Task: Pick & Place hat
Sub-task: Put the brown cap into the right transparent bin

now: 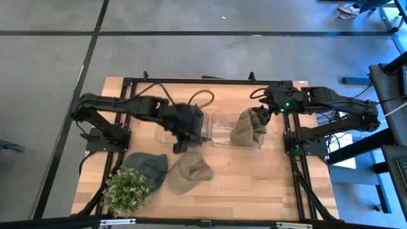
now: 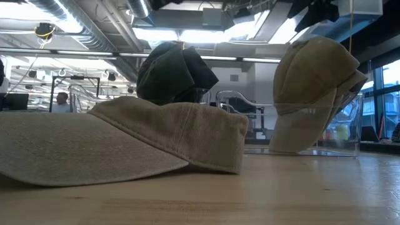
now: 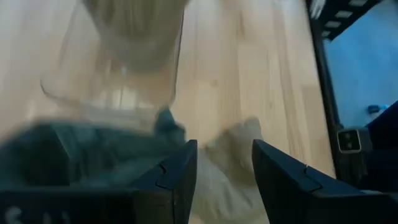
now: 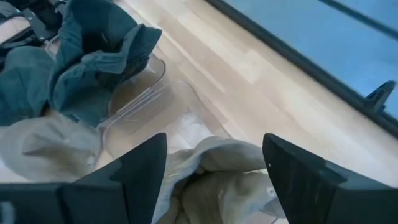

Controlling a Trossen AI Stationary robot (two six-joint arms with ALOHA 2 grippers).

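Over the right clear bin (image 1: 224,137), the right tool (image 1: 261,116) hangs with fingers spread, the tan hat (image 1: 248,128) lying inside (apparently delivered). Across the left bin (image 1: 164,134), the left tool (image 1: 184,141) looks open beside a dark hat (image 4: 87,56).

The pale wooden worktop (image 1: 254,172) stands on a grey concrete floor (image 1: 191,57) crossed by dark seams. Overhead run silver ducts (image 2: 94,25) and bright ceiling lights (image 2: 169,34). Tall windows (image 2: 384,94) line one side, and a person (image 2: 61,100) stands far back.
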